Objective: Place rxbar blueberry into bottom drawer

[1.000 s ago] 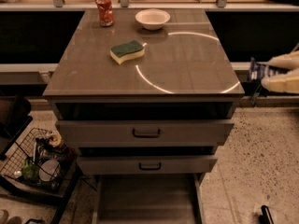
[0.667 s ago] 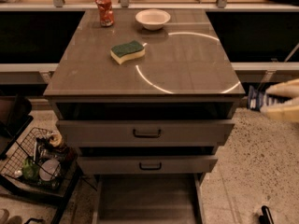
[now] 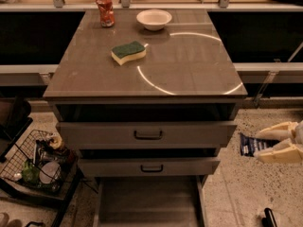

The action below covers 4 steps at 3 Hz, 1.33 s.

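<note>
The rxbar blueberry (image 3: 252,144), a small dark blue wrapper with pale lettering, is held in my gripper (image 3: 264,145) at the right edge of the camera view, beside the cabinet at the height of the upper drawers. The pale fingers (image 3: 279,152) are shut on the bar's right end. The bottom drawer (image 3: 147,202) is pulled out at the bottom middle; its flat grey-brown floor is bare. The bar is to the right of and above that drawer.
Two drawers with dark handles (image 3: 148,135) sit above. On the countertop (image 3: 189,65) are a green-and-yellow sponge (image 3: 128,52), a white bowl (image 3: 154,19) and a red can (image 3: 105,10). A wire basket (image 3: 35,162) of items stands on the floor at left. A dark object (image 3: 269,217) lies at bottom right.
My gripper with the blue bar has moved downward along the cabinet's right side, from countertop height to the level of the upper drawers. Nothing else moved.
</note>
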{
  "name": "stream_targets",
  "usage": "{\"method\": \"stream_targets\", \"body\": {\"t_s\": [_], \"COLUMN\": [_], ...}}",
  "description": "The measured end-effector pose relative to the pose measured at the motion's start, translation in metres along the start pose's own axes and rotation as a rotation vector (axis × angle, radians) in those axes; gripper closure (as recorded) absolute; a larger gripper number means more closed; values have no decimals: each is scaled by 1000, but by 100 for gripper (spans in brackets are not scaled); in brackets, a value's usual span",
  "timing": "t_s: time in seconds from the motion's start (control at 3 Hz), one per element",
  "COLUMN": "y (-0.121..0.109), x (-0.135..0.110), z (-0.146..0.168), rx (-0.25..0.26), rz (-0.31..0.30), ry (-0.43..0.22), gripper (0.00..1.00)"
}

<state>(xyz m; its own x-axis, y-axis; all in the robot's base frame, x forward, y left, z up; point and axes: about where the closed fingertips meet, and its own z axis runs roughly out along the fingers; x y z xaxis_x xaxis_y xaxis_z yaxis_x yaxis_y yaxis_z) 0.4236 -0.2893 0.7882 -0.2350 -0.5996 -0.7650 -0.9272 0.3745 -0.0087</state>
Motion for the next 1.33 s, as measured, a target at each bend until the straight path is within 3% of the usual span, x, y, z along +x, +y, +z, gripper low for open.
{"method": "stream_targets", "body": {"t_s": [0.33, 0.67, 1.0, 1.33], "y": [0, 10, 41, 79], "x": [0, 28, 92, 183], "z": [0, 24, 70, 135], "rx": [0, -7, -31, -62], "rz": [0, 0, 20, 68], "ry": [0, 16, 23, 71], "gripper": [100, 100, 100, 100]}}
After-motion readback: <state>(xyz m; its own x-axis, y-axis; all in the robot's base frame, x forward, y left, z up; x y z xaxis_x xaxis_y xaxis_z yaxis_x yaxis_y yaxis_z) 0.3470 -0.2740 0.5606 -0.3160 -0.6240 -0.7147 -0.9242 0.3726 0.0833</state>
